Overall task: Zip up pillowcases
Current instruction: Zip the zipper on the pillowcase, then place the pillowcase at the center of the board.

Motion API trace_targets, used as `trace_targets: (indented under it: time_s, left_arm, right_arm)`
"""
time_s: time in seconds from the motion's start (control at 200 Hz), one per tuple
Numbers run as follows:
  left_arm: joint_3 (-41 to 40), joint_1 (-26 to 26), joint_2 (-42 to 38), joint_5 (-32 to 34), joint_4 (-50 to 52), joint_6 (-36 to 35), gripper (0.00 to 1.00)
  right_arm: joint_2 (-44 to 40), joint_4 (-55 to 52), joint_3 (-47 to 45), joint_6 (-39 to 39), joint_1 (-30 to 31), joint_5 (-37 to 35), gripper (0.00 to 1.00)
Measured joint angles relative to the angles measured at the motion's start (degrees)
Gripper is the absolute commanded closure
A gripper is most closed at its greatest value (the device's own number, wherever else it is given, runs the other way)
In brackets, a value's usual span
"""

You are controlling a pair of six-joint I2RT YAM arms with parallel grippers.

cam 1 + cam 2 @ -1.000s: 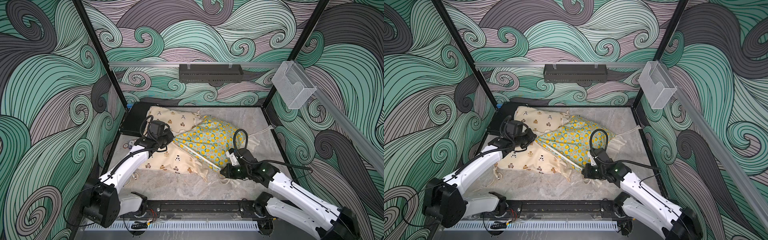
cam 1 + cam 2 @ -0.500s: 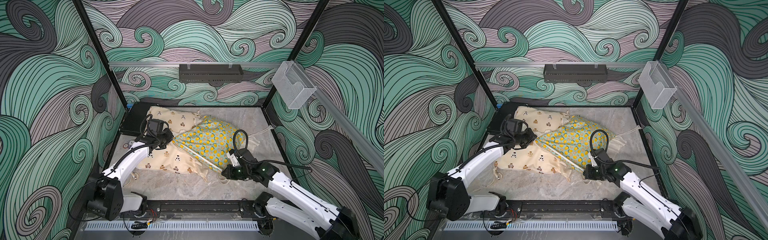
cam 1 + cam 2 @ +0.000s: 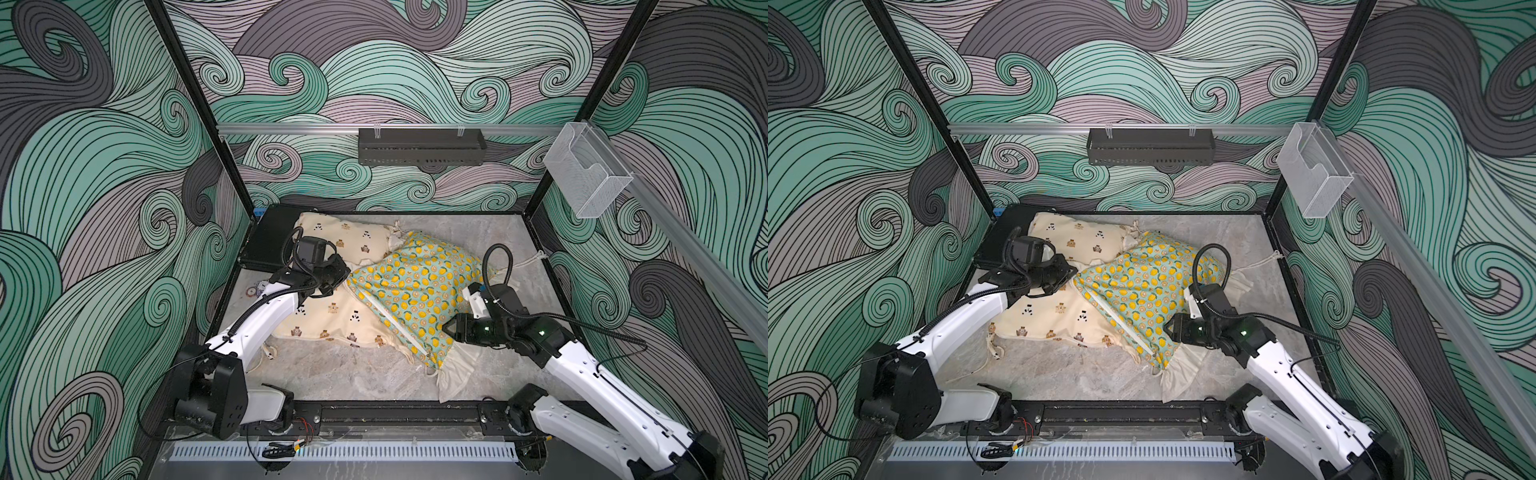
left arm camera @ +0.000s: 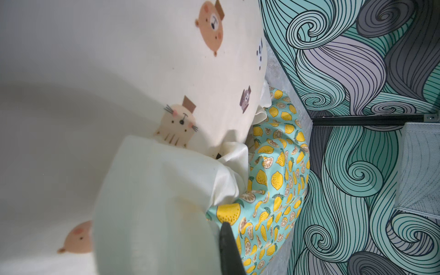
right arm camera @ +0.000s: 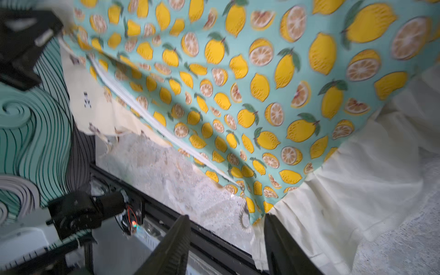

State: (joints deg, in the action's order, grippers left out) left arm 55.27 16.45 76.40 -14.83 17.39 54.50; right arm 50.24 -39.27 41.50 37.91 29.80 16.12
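Note:
The cream bear-print pillowcase (image 3: 332,320) (image 3: 1054,316) lies at the left. Across it rests the teal lemon pillowcase (image 3: 419,278) (image 3: 1142,286) (image 5: 262,71). A white zipper line (image 3: 390,322) (image 5: 154,114) runs along the teal one's front edge. My left gripper (image 3: 345,277) (image 3: 1070,276) (image 4: 217,226) is shut on the cream trim at the teal pillowcase's left corner; that fabric hides one finger. My right gripper (image 3: 446,328) (image 3: 1169,328) (image 5: 226,226) stands open beside the teal pillowcase's near corner, with the cord loop (image 5: 242,214) below its fingers.
A flat black case (image 3: 268,241) lies at the back left under the bear pillowcase's corner. A black wire basket (image 3: 419,147) hangs on the back rail and a clear holder (image 3: 586,178) on the right rail. The black front rail (image 3: 395,413) runs just below the right gripper.
My right gripper has gone from shut to open at the teal pillowcase's near corner. The left gripper still holds its corner, barely moved.

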Motion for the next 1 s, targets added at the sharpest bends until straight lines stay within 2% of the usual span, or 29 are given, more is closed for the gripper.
trace_targets:
  time_s: [0.145, 0.315, 0.575, 0.711, 0.816, 1.001]
  left_arm:
    - [-0.11, 0.0, 0.0, -0.07, -0.09, -0.02, 1.0]
    - [-0.44, -0.04, -0.07, -0.33, -0.2, -0.04, 1.0]
    - [-0.44, -0.04, -0.13, -1.01, -0.22, -0.07, 1.0]
    - [-0.44, -0.04, -0.13, -1.46, -0.22, -0.07, 1.0]
    - [-0.44, -0.04, -0.13, -1.92, -0.24, -0.11, 1.0]
    - [-0.44, -0.02, -0.13, -2.95, -0.24, -0.5, 1.0]
  right_arm:
    - [3.58, -0.66, -0.02, 0.28, -6.69, -0.74, 0.16]
    - [8.02, 2.93, -2.27, 1.6, -11.08, -0.59, 0.03]
    - [17.62, 15.04, -4.85, 5.53, -14.53, 1.99, 0.01]
    - [23.96, 22.93, -4.85, 7.56, -14.99, 3.39, 0.12]
    - [27.3, 27.19, -4.87, 8.44, -14.99, 3.45, 0.25]
    - [28.76, 32.68, -5.75, 9.66, -15.8, 2.78, 0.59]
